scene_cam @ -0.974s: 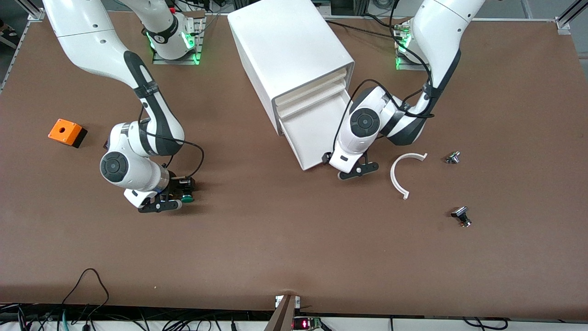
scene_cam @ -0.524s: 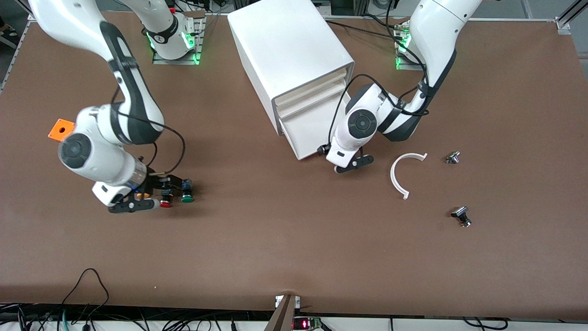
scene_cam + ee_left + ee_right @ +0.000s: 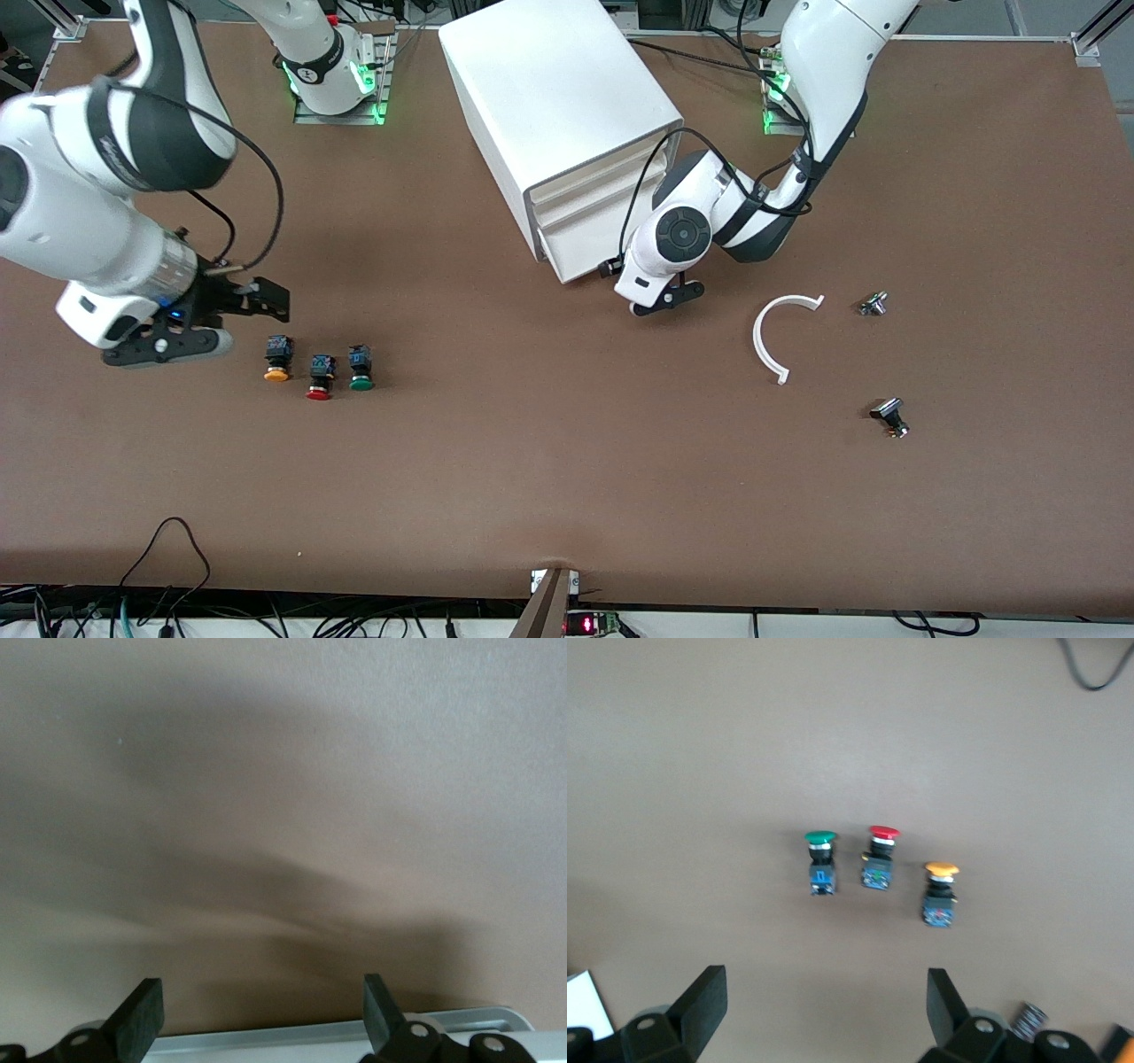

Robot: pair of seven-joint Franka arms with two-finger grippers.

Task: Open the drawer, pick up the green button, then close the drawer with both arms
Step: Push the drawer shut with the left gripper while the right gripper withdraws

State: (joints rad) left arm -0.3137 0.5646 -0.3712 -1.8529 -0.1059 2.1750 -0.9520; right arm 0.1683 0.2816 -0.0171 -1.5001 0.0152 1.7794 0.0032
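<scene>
The green button (image 3: pixel 361 369) stands on the table beside a red-capped button (image 3: pixel 320 377) and a yellow-capped button (image 3: pixel 277 360). It also shows in the right wrist view (image 3: pixel 819 864). My right gripper (image 3: pixel 221 323) is open and empty, up over the table toward the right arm's end from the buttons; it is also in the right wrist view (image 3: pixel 824 1010). The drawer (image 3: pixel 580 250) sticks out only slightly from the white cabinet (image 3: pixel 558 89). My left gripper (image 3: pixel 638 285) is open at the drawer's front, whose white rim (image 3: pixel 337 1036) lies between its fingers.
A white curved piece (image 3: pixel 809 302) and two small metal parts (image 3: pixel 873 304) (image 3: pixel 889 415) lie toward the left arm's end. A black cable loop (image 3: pixel 168 540) lies at the table edge nearest the front camera.
My right gripper has drawn back from the green button, risen and moved toward the right arm's end, uncovering the red and yellow buttons. My left gripper has pushed the drawer most of the way in.
</scene>
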